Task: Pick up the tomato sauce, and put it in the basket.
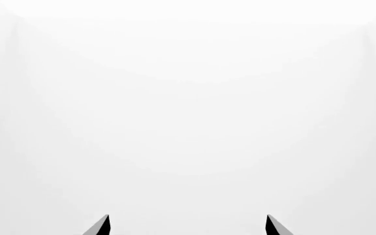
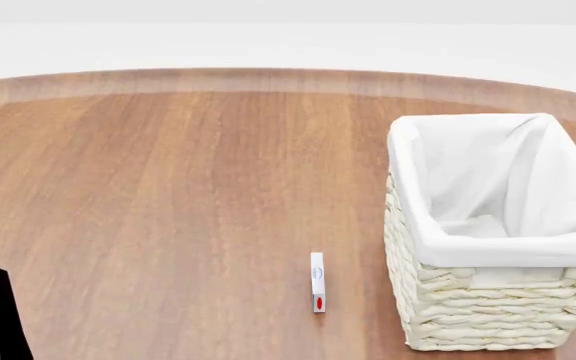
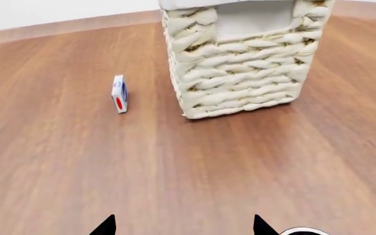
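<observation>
Sauce: not identified. The right wrist view shows part of a round object at its bottom right, but nothing in the three views marks it or anything else as the tomato sauce container, so I cannot tell where the sauce is.

Count on the table (image 2: 168,187):
- basket (image 2: 478,315): one, at the robot's right, white liner over the rim, nothing visible inside
- small white box (image 2: 317,282): one, thin, standing on edge near the basket's left side but apart from it; it has a red spot low on its face (a bluish mark above it in the right wrist view), and it does not read as sauce
- sauce: cannot tell

Left gripper (image 1: 188,225): fingertips spread wide, nothing between them. Its camera sees only blank white, so I cannot tell what it faces.
Right gripper (image 3: 182,226): fingertips also wide apart and empty, low over bare wood, aimed toward the basket and box.

Handling, judged from the task alone: a sauce container is likely rigid, smooth-walled and fairly heavy for its size, so it should resist crushing but may slip. Take it across the side wall around mid-height, fingers level, with a firm squeeze. Carry it upright, then lower it past the liner before release.
</observation>
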Available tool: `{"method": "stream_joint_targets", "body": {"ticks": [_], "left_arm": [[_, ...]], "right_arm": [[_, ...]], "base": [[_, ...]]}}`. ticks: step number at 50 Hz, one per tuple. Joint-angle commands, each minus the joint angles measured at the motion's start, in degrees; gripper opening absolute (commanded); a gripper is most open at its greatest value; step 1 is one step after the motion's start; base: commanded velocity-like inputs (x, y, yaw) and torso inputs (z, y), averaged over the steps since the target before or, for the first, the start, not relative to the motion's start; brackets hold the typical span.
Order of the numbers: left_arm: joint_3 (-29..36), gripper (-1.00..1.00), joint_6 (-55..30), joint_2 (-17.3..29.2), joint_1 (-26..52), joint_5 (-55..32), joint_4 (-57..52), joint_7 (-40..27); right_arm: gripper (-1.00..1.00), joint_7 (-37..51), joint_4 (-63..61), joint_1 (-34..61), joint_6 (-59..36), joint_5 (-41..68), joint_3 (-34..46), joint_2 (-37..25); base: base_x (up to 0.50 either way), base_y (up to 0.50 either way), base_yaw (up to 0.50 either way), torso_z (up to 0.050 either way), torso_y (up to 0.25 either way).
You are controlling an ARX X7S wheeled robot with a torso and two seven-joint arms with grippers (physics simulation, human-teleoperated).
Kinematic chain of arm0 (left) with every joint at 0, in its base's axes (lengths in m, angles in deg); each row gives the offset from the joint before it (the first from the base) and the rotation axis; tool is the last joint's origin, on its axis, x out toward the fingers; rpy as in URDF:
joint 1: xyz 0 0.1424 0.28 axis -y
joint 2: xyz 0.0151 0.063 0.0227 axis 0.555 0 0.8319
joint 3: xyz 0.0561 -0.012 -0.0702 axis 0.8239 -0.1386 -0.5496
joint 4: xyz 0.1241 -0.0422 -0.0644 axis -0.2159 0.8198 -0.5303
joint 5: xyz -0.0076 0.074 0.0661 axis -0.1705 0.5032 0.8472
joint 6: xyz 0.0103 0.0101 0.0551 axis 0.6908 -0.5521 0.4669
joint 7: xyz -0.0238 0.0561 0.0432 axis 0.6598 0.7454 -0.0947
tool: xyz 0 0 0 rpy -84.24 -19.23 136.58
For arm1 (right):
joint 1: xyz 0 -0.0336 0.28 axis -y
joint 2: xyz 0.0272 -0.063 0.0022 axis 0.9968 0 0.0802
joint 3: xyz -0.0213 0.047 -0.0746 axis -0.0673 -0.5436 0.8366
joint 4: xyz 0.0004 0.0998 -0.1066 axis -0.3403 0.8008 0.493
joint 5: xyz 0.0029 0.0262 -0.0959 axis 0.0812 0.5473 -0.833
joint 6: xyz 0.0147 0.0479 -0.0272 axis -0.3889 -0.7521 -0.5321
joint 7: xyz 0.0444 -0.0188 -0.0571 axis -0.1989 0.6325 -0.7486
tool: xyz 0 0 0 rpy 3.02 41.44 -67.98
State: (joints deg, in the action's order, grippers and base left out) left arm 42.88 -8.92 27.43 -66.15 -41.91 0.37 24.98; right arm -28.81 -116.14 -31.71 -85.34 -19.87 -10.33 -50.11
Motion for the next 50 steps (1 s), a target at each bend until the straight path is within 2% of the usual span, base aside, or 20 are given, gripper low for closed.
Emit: {"method": "stream_joint_targets", "body": {"ticks": [1, 50], "left_arm": [[0.3, 1.0, 0.1, 0.2, -0.2, 0.1, -0.2, -0.3], [0.1, 1.0, 0.5, 1.4, -1.0, -0.6, -0.6, -1.6]], "right_arm": [[1.0, 0.0, 0.2, -1.2, 0.3, 0.7, 0.1, -0.1], [1.0, -1.5, 1.9, -2.9, 1.6, 1.4, 3.6, -0.6]], "base": [[0.0, 0.0, 0.0, 0.0, 0.0], [0.0, 0.0, 0.0, 0.0, 0.0]]}}
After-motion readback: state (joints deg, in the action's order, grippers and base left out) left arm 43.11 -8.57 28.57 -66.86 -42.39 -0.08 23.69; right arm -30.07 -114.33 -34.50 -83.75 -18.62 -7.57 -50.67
